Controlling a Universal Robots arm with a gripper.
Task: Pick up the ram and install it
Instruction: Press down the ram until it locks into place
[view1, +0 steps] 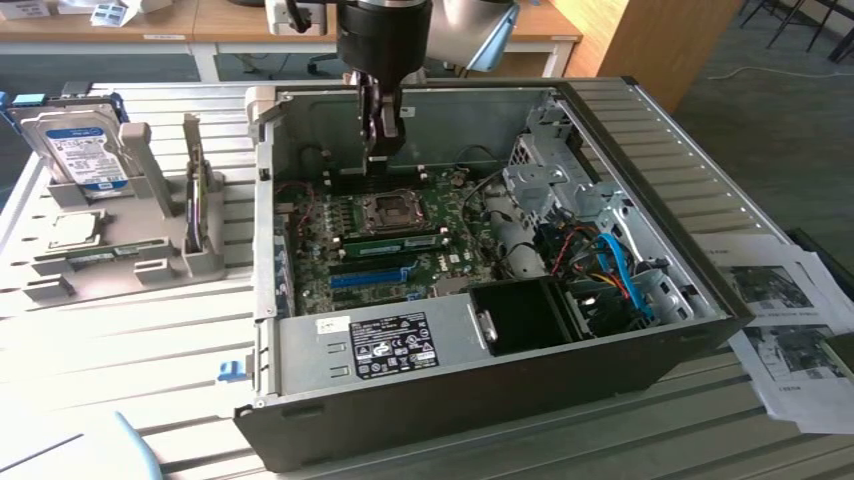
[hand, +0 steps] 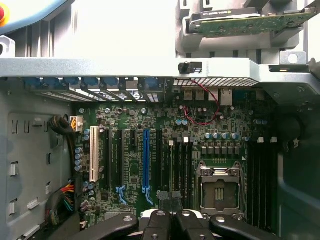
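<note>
The gripper (view1: 383, 140) hung inside the open computer case (view1: 694, 300), over the far part of the motherboard (view1: 441, 260), just beyond the processor socket (view1: 391, 209). Its jaws were pressed fully together with nothing between them; in the wrist view the gripper (hand: 170, 217) showed only its own dark fingers (hand: 156, 222) above the motherboard (hand: 130, 165). By my reading, no pick-up had been made.

The ram (hand: 250, 22), a narrow green board, appeared to rest in a grey rack (view1: 147, 265) outside the case, on the exterior view's left. I judged it was parked there so the gripper could reach it cleanly. It lay well apart from the gripper, with the case wall between them.

The case lay on its side with the lid off, which left the board open from above. One of the black memory slots (hand: 262, 175) beside the socket (hand: 218, 192) looked already filled, though I could not be sure.

Around them sat a long blue slot (hand: 145, 157) and a white one (hand: 93, 154), both easy to mistake for the goal. A hard drive (view1: 83, 150) stood upright in the rack. Blue and red cables (view1: 607, 265) bunched at the exterior view's right of the case, clear of the slots. Printed sheets (view1: 787, 300) lay on the table beyond.
</note>
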